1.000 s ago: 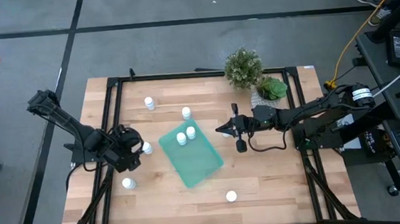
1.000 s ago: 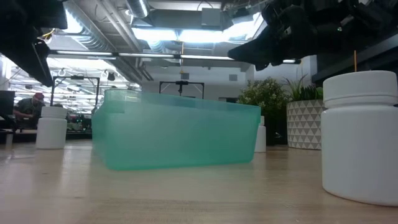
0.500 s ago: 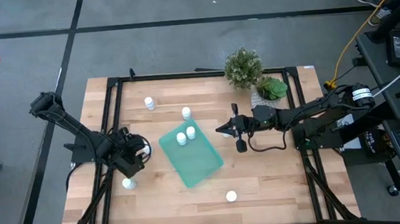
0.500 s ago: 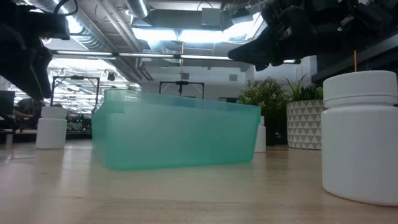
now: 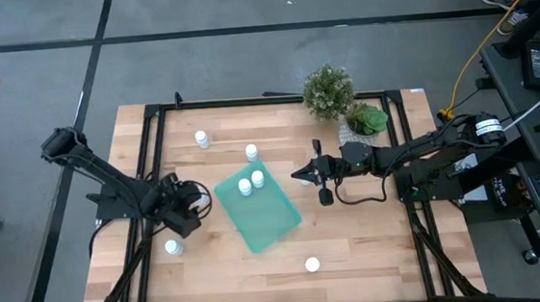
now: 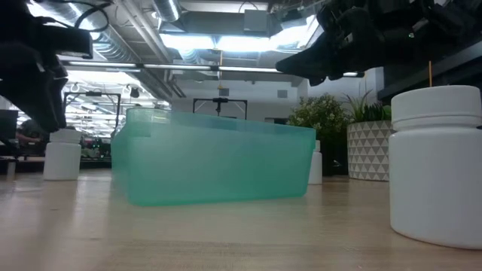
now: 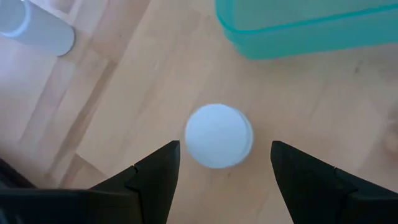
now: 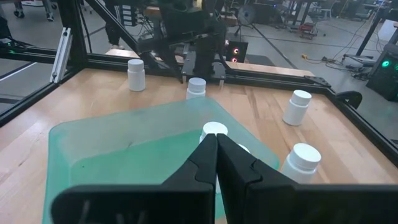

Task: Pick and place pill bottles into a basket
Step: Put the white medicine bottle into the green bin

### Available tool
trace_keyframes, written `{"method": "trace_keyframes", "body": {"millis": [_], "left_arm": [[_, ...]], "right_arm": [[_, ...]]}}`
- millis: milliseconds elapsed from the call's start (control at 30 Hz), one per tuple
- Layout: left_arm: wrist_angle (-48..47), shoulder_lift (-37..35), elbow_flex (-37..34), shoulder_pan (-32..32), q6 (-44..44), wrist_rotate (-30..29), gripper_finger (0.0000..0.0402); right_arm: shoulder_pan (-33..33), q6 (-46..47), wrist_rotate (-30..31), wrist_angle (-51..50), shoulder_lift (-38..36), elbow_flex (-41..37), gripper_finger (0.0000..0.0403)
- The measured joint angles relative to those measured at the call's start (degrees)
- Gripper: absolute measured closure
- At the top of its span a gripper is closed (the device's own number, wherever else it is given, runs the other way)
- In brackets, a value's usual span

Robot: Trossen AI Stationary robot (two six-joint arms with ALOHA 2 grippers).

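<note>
Wooden table point(image 5: 354, 241), mid-frame: two pill bottles point(image 5: 245, 186) sit in the basket point(image 5: 266, 219), six wait outside. My left tool point(image 7: 221, 165) is spread above one bottle point(image 7: 219, 135); right tool point(image 5: 298, 176) pressed together.

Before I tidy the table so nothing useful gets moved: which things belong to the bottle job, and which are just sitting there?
Belongs to the job:
- pill bottles, two already in the tray
- basket, the teal tray
- left gripper, open above a bottle
- right gripper, shut, waiting beside the tray

Just sitting there:
- bushy plant
- patterned plant pot
</note>
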Motion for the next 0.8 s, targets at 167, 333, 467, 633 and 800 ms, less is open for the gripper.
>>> {"method": "trace_keyframes", "body": {"millis": [167,333,467,633,800], "left_arm": [[0.0,0.0,0.0,3.3,1.6,2.8,0.0158],[0.4,0.0,0.0,5.2,4.0,3.9,0.0158],[2.4,0.0,0.0,6.4,6.2,3.9,0.0158],[3.2,0.0,0.0,8.0,7.7,5.5,0.0158],[3.1,0.0,0.0,9.3,8.3,5.7,0.0161]], "right_arm": [[0.0,0.0,0.0,0.0,0.0,0.0,0.0391],[0.0,-0.1,0.0,0.0,0.0,0.0,0.0391],[0.0,0.0,0.0,0.0,0.0,0.0,0.0391],[0.0,0.0,0.0,0.0,0.0,0.0,0.0391],[0.0,0.0,0.0,0.0,0.0,0.0,0.0391]]}}
